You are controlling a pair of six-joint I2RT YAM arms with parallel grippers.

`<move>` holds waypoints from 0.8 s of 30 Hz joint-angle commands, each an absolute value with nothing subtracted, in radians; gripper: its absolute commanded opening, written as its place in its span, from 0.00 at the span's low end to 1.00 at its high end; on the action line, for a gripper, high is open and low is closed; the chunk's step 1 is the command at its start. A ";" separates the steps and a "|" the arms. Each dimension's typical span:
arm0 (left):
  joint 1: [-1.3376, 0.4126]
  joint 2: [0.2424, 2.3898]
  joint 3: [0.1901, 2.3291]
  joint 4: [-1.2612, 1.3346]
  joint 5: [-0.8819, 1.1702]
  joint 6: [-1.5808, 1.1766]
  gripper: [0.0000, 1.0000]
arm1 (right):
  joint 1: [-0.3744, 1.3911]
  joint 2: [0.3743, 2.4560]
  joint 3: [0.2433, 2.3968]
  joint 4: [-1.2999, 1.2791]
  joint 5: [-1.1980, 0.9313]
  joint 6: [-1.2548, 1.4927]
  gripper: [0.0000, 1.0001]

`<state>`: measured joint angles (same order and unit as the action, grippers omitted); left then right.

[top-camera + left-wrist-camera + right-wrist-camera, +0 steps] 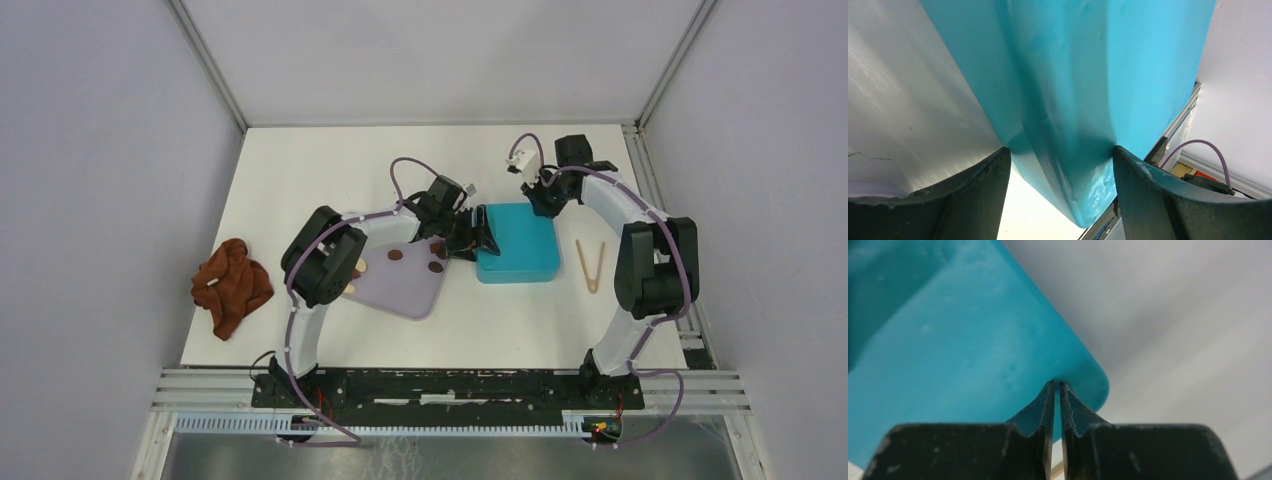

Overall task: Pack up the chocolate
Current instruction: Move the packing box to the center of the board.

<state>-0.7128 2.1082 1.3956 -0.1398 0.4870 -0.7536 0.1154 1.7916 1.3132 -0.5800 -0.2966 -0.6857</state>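
While the left gripper point(472, 238) is clamped wide on the teal box point(520, 245), a rounded corner of that box is seen filling the gap and meeting both fingertips point(998, 167). At the box's far corner, away from that gripper, the right gripper point(1057, 384) is closed tight. Its tips are set against the rim, and nothing is seen between them. The box's top is shown as one solid teal surface, so what it holds cannot be told.

Just behind the left gripper, partly under its wrist, a lavender tray point(405, 292) is laid flat, near the box but apart from it. The chocolate point(395, 255) is found on this tray: brown pieces close to the gripper, paler ones farther back under the arm.

Past the box, opposite the left gripper, wooden tongs point(590, 265) are laid between the box and the table's right edge. Well to the left of the tray, a rust-brown cloth point(232, 285) is bunched near the left edge. Open white table point(320, 180) is left from both grippers to the back wall.
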 commanded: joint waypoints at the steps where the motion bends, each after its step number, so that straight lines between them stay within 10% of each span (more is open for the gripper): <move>1: -0.719 2.175 1.363 -0.185 0.436 -0.764 0.78 | 0.110 1.745 1.384 -0.647 -0.487 -0.691 0.14; 7: -0.709 2.161 1.325 -0.125 0.468 -0.797 0.76 | 0.184 1.743 1.500 -0.683 -0.713 -0.603 0.14; 24: -0.706 2.122 1.282 -0.063 0.489 -0.821 0.73 | 0.318 2.018 1.425 -0.704 -0.322 -0.543 0.13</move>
<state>-0.6941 2.1113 1.3327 -0.0124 0.5449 -0.8284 0.3107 1.9404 1.4792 -0.6212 -0.4210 -0.5301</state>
